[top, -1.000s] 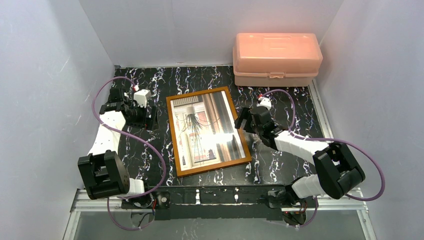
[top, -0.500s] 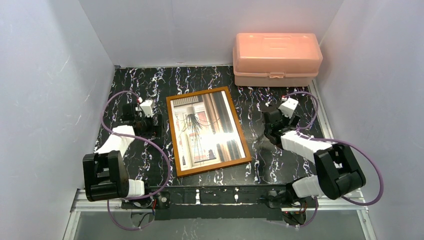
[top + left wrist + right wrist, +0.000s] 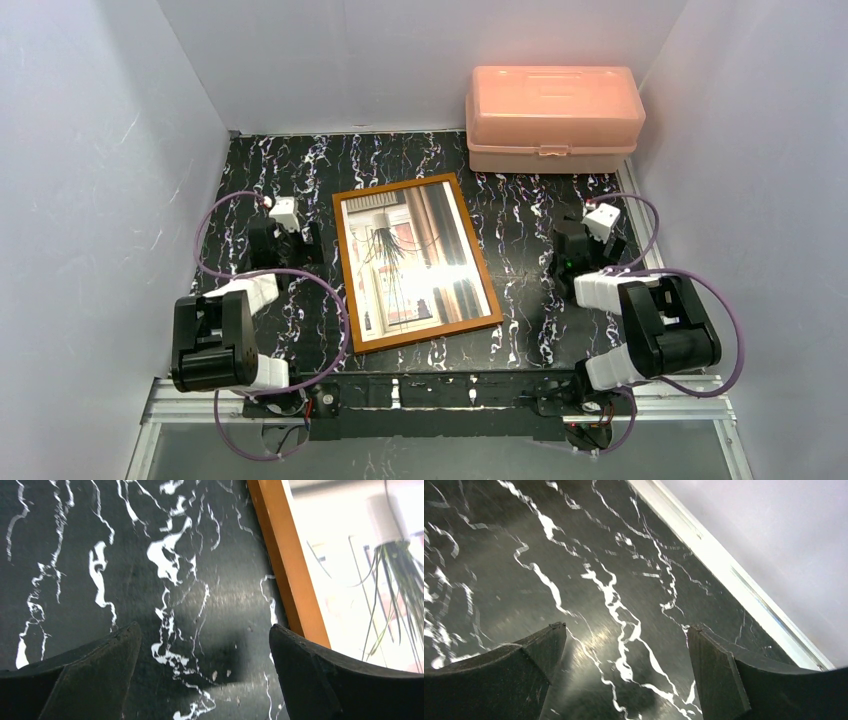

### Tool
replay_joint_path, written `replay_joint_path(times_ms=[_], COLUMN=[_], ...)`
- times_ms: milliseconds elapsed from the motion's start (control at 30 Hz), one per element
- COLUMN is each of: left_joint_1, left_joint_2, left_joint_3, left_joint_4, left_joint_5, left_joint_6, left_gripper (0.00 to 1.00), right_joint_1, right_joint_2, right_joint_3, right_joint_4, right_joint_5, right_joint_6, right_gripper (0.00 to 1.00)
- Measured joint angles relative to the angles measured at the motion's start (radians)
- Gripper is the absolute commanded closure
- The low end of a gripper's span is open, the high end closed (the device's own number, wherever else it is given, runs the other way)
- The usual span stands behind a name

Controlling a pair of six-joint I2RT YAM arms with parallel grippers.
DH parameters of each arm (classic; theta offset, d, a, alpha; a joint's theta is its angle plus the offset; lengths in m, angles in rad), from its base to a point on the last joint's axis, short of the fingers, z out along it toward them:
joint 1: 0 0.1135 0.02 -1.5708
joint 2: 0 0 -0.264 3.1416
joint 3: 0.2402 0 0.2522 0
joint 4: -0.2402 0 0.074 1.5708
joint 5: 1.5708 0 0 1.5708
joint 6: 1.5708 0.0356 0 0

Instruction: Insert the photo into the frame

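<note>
Lying flat near the middle of the black marbled table (image 3: 520, 200), the frame (image 3: 345, 270) is set at a slight angle, its long sides running away from the arm bases. The photo (image 3: 415, 260) is seen inside its 4 orange-brown rails, picture side up. It appears to be seated within them, though glare across the lower part makes the fit hard to judge. A pink plastic box (image 3: 553, 115) is placed at the far right corner, well apart from the frame.

The left gripper (image 3: 204, 629) is held low over bare table just left of the frame, its 2 fingers spread wide with nothing between them. In the left wrist view the frame's left rail passes just beside the right-hand finger. The right gripper (image 3: 626, 628) is likewise spread wide and empty — it is poised over bare marble near the table's right edge, well apart from the frame, where a white border strip (image 3: 724, 570) meets the grey wall.
</note>
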Motion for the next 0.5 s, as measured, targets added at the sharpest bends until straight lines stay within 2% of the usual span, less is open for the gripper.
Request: replay_joint_path(times_ms=[167,367,500], left_joint_1=[0.005,0.026,0.028], left_joint_2=[0.000,0.052,0.055], left_joint_3=[-0.062,-0.100,-0.154], left_joint_4=[0.168,0.332,0.445], left_joint_5=[-0.042,-0.032,-0.008], left_joint_6=[-0.061,-0.105,-0.111], left_gripper=[0.02,0.02,0.02], right_joint_1=[-0.030,-0.042,-0.046], right_joint_2=[0.024,0.111,0.147], right_joint_3=[-0.113,-0.110,-0.111], right_joint_4=[0.163,0.309,0.360], right_joint_5=[-0.053,-0.100,-0.199], right_joint_6=[-0.064,-0.111,-0.168], right_gripper=[0.01,0.01,0.01])
